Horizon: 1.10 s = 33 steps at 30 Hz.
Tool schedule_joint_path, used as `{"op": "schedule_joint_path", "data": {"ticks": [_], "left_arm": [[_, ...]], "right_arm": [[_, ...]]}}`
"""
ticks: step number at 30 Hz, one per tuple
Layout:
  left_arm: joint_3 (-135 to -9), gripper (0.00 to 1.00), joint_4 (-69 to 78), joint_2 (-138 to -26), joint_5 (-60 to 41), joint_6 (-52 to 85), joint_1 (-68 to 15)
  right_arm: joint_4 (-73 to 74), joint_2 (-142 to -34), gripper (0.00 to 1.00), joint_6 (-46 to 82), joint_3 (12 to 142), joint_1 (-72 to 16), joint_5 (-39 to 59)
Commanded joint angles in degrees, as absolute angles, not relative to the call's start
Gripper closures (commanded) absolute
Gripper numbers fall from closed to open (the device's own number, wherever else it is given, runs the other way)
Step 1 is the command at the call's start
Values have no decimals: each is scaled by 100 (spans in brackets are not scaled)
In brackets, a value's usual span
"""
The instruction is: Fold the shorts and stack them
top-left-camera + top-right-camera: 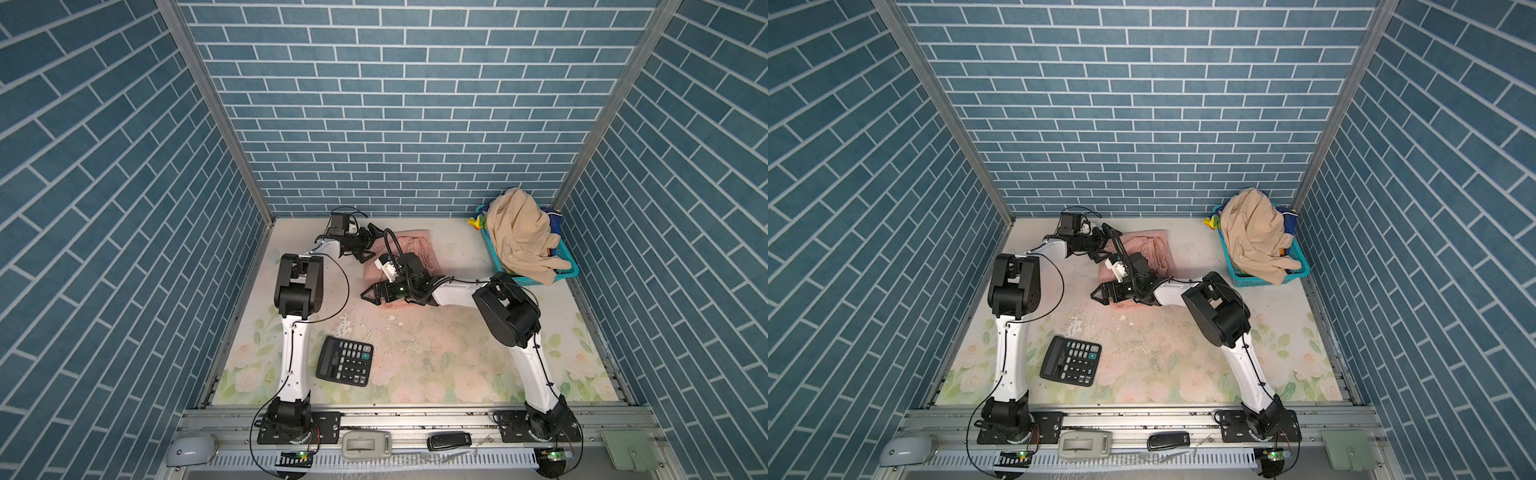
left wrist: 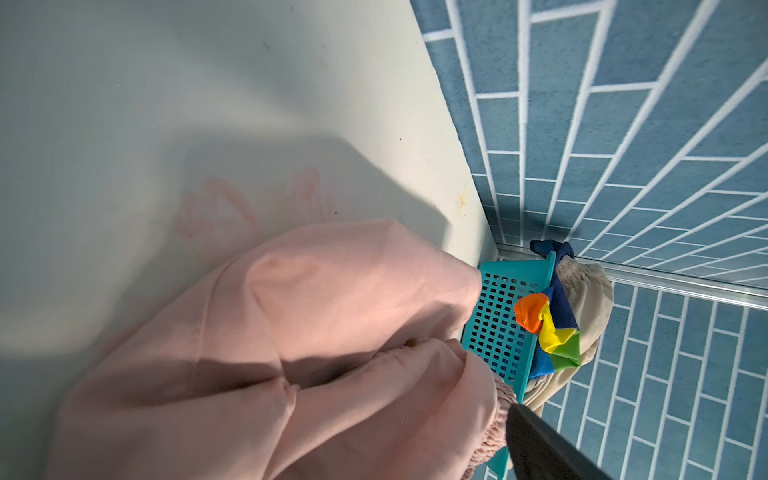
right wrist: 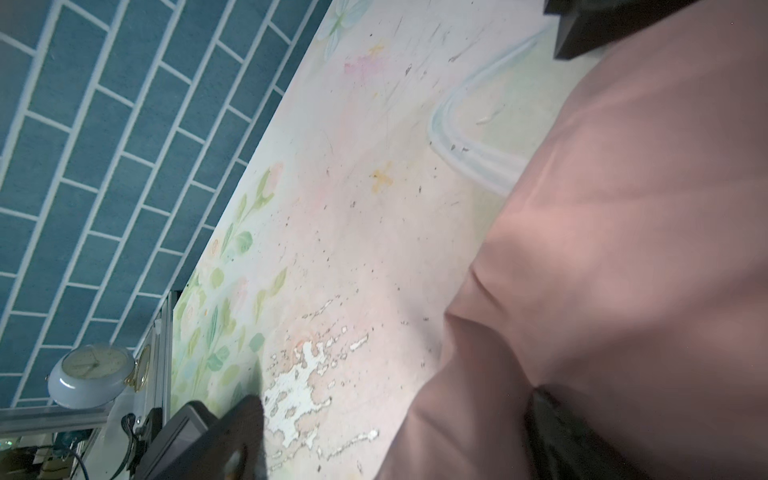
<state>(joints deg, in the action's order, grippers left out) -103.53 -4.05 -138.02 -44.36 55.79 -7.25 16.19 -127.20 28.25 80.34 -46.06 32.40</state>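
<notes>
The salmon-pink shorts (image 1: 417, 249) (image 1: 1156, 249) lie crumpled on the table at the back middle. At their left edge my left gripper (image 1: 371, 245) (image 1: 1105, 244) hangs open; the left wrist view shows pink cloth (image 2: 332, 332) under it and one dark finger (image 2: 540, 449). My right gripper (image 1: 368, 294) (image 1: 1098, 294) (image 3: 395, 449) is open at the shorts' front-left corner, and the cloth's edge (image 3: 582, 249) lies between its fingers. The beige shorts (image 1: 515, 237) (image 2: 590, 299) are heaped over the basket. The rainbow-striped shorts (image 1: 476, 222) (image 2: 548, 332) peek out beneath them.
The teal mesh basket (image 1: 567, 272) (image 2: 498, 324) stands in the back right corner. A black calculator (image 1: 345, 360) lies front left beside the left arm. Blue brick walls close in three sides. A small clock (image 3: 89, 370) and other small items sit along the front rail.
</notes>
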Motion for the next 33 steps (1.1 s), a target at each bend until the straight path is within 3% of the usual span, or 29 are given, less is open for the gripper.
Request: {"op": "schedule_joint_path", "data": {"ticks": [1,7,12,19,24,33], "left_arm": [[-10316,0,-691,-14329,-3984,5429,-621],[-10282,0,-758,-14399,-3875,5443,-406],[-10489,1,-984,-14441,-3893,5344,-356],[-11104,0,-1836,-14121,-3687,5010,1],[-10824,0,-1563,-13657,-3845,5241,263],[-9567,0,-200,-12566,-4293,5955,70]], "right_arm": [[1109,-12605,1,2736,7307,-4649,3405],[1476,-12093,1,2733,6019,-4661,3275],[1297,-11726,1,2656,5777,-4655,3204],[-223,-10818,1,1881,6118,-4608,2359],[-611,-10458,1,1814,6251,-4405,2067],[-1888,-11322,1,1926,8355,-4395,18]]}}
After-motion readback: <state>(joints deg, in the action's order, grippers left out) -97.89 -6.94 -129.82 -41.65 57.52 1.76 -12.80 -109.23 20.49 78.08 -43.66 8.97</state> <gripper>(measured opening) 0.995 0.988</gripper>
